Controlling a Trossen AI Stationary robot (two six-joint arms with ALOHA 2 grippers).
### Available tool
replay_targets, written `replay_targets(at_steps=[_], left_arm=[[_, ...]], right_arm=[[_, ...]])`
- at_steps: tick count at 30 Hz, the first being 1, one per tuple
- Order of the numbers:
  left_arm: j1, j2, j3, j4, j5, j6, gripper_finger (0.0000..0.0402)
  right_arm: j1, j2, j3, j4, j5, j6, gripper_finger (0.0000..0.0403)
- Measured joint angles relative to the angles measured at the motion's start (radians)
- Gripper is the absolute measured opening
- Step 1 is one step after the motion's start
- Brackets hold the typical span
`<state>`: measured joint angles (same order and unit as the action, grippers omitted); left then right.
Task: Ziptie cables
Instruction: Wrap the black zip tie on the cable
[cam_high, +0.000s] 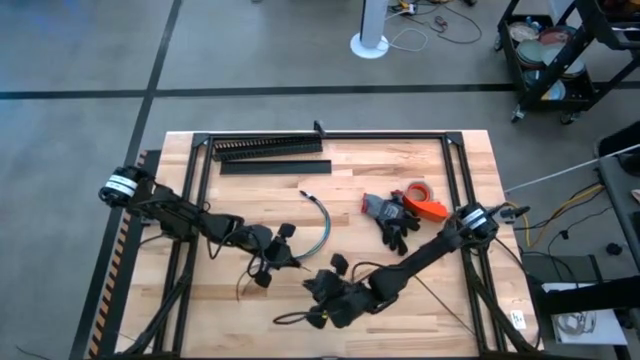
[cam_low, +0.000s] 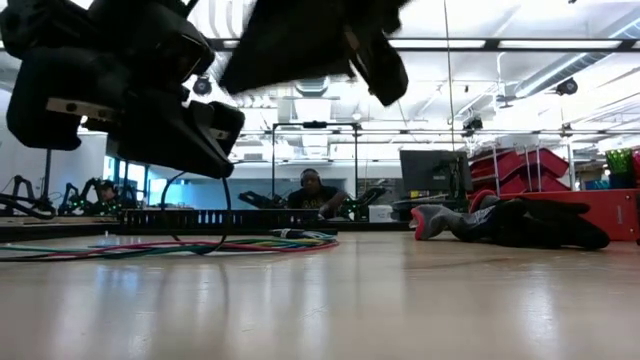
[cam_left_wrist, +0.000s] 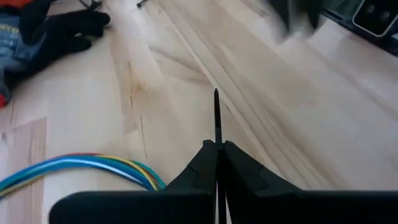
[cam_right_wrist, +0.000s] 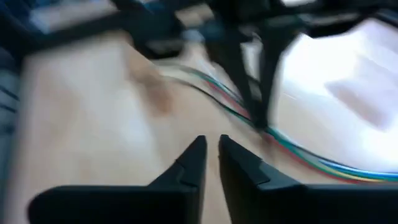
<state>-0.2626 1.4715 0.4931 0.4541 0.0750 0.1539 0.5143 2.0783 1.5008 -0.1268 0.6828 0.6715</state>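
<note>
The cables lie in a pale arc on the middle of the wooden table. In the left wrist view they show as a coloured bundle, and in the low view as flat loops. My left gripper stands just left of the arc's near end, shut on a thin dark ziptie. My right gripper hovers near the table's front, facing the left gripper and the cables. It is open by a narrow gap with nothing between its fingers. My left gripper pinches the ziptie between its two fingertips, with the held stretch running along the fingers. The free end sticks straight out ahead of the tips, above the tabletop. Which end of the strip is held cannot be told.
A long black comb-toothed duct and a flat black strip lie at the table's far side. Dark gloves and an orange tape roll sit right of centre. A black frame edges the table.
</note>
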Motion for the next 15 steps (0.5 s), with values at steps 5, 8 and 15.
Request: replay_targets(at_steps=[5,8,15], left_arm=[[0.011,-0.001,0.0,-0.004,0.003,-0.049,0.0],[0.016,-0.005,0.005,-0.022,0.014,-0.068,0.0],[0.022,-0.016,0.044,-0.116,0.049,-0.06,0.0]], right_arm=[[-0.015,0.012,0.015,-0.072,0.077,-0.084,0.0087],[-0.019,0.038,0.017,-0.05,0.077,-0.134,0.0103],[-0.024,0.088,0.013,0.017,0.178,-0.253,0.0093]])
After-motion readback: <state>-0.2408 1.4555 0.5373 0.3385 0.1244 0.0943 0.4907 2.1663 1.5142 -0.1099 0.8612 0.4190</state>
